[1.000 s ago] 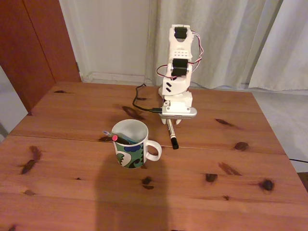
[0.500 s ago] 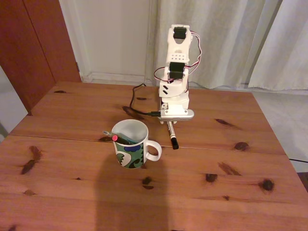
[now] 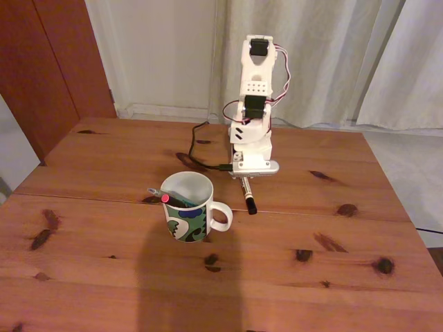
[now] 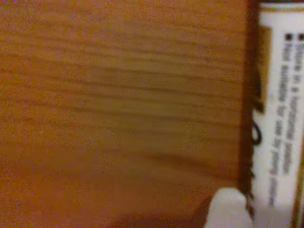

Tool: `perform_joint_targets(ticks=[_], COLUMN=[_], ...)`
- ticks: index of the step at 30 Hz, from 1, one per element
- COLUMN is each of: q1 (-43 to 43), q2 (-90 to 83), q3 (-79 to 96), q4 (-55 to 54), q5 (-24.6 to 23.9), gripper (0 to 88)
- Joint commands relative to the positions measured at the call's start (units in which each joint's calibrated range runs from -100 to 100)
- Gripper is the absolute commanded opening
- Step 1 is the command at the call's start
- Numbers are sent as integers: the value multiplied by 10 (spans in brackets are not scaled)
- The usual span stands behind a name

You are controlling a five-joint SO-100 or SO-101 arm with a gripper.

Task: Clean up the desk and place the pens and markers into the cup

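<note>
Worktop [image 3: 104, 277]: a reddish pine surface of planks is seen, with a seam running across it from left edge to right edge in the fixed view.
Cup [image 3: 187, 207]: it is stood upright just nearer than the seam, about midway between the left and right edges, with its handle turned to the right.
Pens in cup: a thin pen with a red end [image 3: 166, 198] and a teal pen [image 3: 154, 191] are leaned over the left rim, already put away.
Marker left out [image 3: 247, 194]: the white marker is laid flat on the worktop beyond the seam, just right of the cup and apart from it.
Long axis: the marker is pointed nearly straight from near to far, black cap toward the near edge, white barrel running back under the arm.
Tool [image 3: 253, 169]: it is lowered directly above the far end of the marker; whether it is released or clenched cannot be told, as the fingertips are hidden.
Wrist view: the printed white barrel [image 4: 278, 109] is seen along the right edge, very close.
Judgement: the grasp is thought to depend on centring sideways across the barrel.
</note>
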Motion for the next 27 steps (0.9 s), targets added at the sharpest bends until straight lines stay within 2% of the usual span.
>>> perform_joint_targets(ticks=[1,9,11,13,14,20,27], q1=[-7,-13,-13,-12,-12,-8,-4], q2=[-7,-10,-10,-10,-10,-42,-211], q3=[26,46,46,46,46,34,-7], q4=[-50,-62,-62,-62,-62,-62,-62], q5=[6,6,6,6,6,6,6], gripper=[174,161,108,14,0,8,8])
